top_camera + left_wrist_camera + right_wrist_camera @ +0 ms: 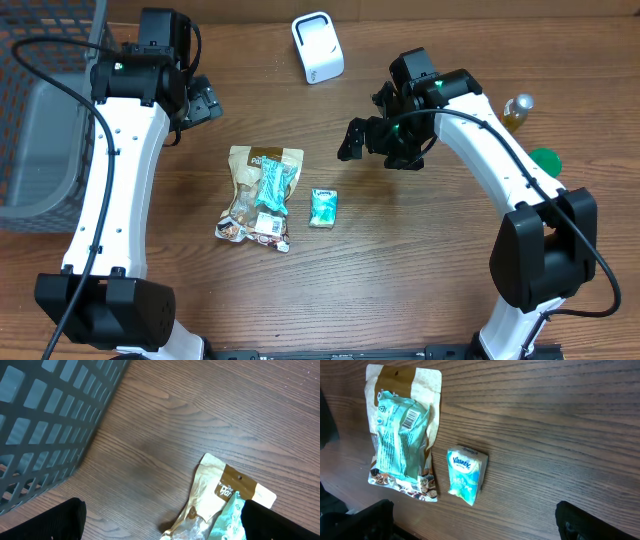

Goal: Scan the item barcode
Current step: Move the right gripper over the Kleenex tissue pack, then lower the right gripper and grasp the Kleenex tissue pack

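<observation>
Wood-grain counter [420, 280], three packets between two arms, both sets of jaws spread wide and empty.

The Kleenex pack [322, 207] lies flat near the middle of the counter. It sits just toward the robot's base and slightly to the left of the right jaws, with its long axis running roughly away from the base. The right arm is the nearer one, so it is probably the one to reach. Just beside the pack is a kraft snack pouch [250, 200] with a teal packet [272, 185] lying on it along the same axis. The teal packet's barcode [410, 419] faces up. The left jaws hang nearer the pouch, off toward the basket [40, 130]. Which packet is to be scanned cannot be told. Count: one Kleenex pack, one pouch, one teal packet, one white scanner [317, 47] at the far edge, one grey basket, one bottle [516, 110].
</observation>
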{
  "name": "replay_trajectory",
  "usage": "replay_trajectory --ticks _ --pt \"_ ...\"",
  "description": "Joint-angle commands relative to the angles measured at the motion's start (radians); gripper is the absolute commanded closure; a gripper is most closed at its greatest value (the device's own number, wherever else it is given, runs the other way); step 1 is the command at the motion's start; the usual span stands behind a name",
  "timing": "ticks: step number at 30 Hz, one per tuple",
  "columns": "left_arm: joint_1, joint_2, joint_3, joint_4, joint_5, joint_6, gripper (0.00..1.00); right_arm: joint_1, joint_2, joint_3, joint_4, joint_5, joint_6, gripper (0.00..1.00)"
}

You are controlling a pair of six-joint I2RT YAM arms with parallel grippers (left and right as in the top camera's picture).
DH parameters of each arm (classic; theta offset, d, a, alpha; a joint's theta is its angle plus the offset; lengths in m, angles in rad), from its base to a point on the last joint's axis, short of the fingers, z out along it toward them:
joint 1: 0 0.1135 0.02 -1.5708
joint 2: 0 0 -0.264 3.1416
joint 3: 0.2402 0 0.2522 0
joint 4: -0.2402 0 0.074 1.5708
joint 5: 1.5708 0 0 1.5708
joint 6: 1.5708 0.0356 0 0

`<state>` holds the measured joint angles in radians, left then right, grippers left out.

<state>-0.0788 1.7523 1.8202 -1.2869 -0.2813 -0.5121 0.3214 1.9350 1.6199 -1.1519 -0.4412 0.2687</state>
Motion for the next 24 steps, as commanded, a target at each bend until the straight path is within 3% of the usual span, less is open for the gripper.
replay_trajectory --ticks 1,9,17,18,19,22,24 --pt "-0.007 -0.013 0.019 0.002 -0.014 0.019 0.00 -0.002 -0.004 -0.009 0.004 -0.005 0.001 0.00" --pt "-0.007 -0.013 0.019 0.001 -0.014 0.019 0.00 -0.002 -0.004 -0.009 0.119 -0.006 0.000 0.00" --pt "-0.007 -0.013 0.019 0.002 -0.014 0.019 0.00 0.008 -0.004 -0.018 0.076 -0.010 0.014 0.00" --pt "-0.007 -0.013 0.019 0.001 -0.014 0.019 0.00 0.013 -0.004 -0.019 0.068 -0.009 0.017 0.03" --pt "-0.007 -0.013 0.019 0.002 -0.014 0.019 0.00 0.021 -0.004 -0.027 0.063 -0.009 0.020 0.17" --pt "-0.007 -0.013 0.019 0.002 -0.014 0.019 0.00 0.046 -0.004 -0.060 0.067 -0.005 0.059 0.36" --pt "-0.007 -0.013 0.019 0.002 -0.014 0.019 0.00 0.067 -0.004 -0.092 0.083 -0.005 0.110 0.38"
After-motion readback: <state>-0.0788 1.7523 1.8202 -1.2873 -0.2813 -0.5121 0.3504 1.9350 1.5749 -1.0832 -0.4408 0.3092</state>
